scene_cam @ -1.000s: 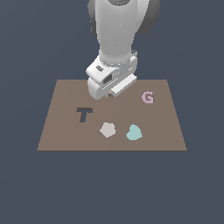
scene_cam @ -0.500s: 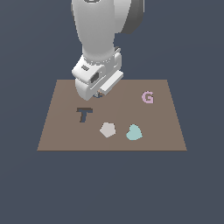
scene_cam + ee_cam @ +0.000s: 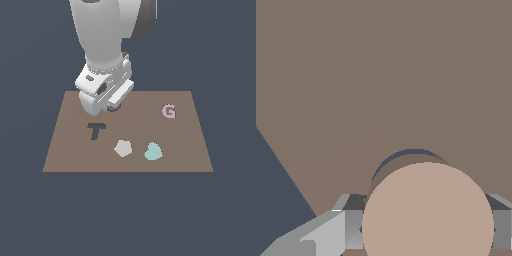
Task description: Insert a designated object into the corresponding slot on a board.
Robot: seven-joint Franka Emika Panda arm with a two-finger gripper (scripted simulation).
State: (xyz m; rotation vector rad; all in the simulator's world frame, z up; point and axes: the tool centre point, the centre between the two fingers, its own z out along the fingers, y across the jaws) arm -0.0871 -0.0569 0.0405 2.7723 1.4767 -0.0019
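The brown rectangular board (image 3: 190, 145) lies flat and is by far the largest thing here, with the white Panda arm (image 3: 102, 35) rising over its far portion. On the board, in the exterior view, there are one dark T-shaped cutout (image 3: 96, 131), one grey pentagon (image 3: 123, 148), one teal heart (image 3: 153, 151) and one pink letter G (image 3: 169, 111); taking the pentagon as the clock's centre, the T sits at about ten o'clock, the heart just beside it at three o'clock, and the G well apart at about two o'clock. The claw (image 3: 426, 222) hangs low over the board at about eleven o'clock from the pentagon, and its grey fingers (image 3: 351, 227) are clamped on either side of the peach-tan disc (image 3: 428, 210). That disc is a single flat, round, smooth piece of even peach-tan colour, filling much of the wrist view between the fingers. Just behind the disc's edge the wrist view shows one dark circular slot (image 3: 406, 155) as a thin crescent with a brown shadowed band inside it, so the disc is over the slot but slightly offset from it; whether it touches the board cannot be told. In the exterior view the disc is mostly hidden beneath the claw (image 3: 111, 105).
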